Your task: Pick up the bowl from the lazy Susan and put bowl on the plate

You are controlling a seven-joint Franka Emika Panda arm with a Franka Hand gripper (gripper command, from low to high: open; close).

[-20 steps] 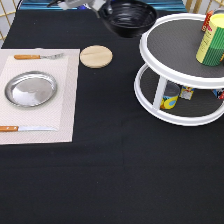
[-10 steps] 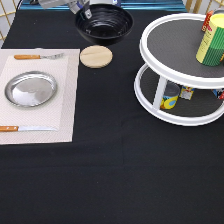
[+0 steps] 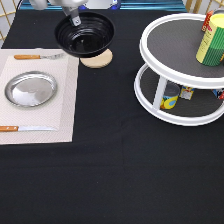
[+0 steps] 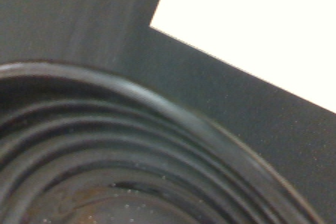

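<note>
1. The bowl (image 3: 84, 33) has been travelling: a second ago it was near the surface's top edge, roughly midway across; half a second ago it was further toward the exterior view's left; now it is hanging lower and closer to the mat (image 3: 37, 97), partly hiding the wooden disc (image 3: 97, 60).
2. That means the bowl is already off the lazy Susan (image 3: 182, 70), which is carrying only a yellow-green can (image 3: 214, 40) and a red item on top and small items below. The bowl is not yet on the plate (image 3: 30, 89), which is lying bare on the mat between a fork (image 3: 37, 56) and a knife (image 3: 25, 128).
3. The pincer (image 3: 75, 19) is reaching in from the surface's top edge and gripping the bowl's far rim, holding it tilted above the cloth.
4. The wrist view is showing the bowl's ridged rings (image 4: 112, 165) close up, with the mat's corner (image 4: 255, 35) beyond.
</note>
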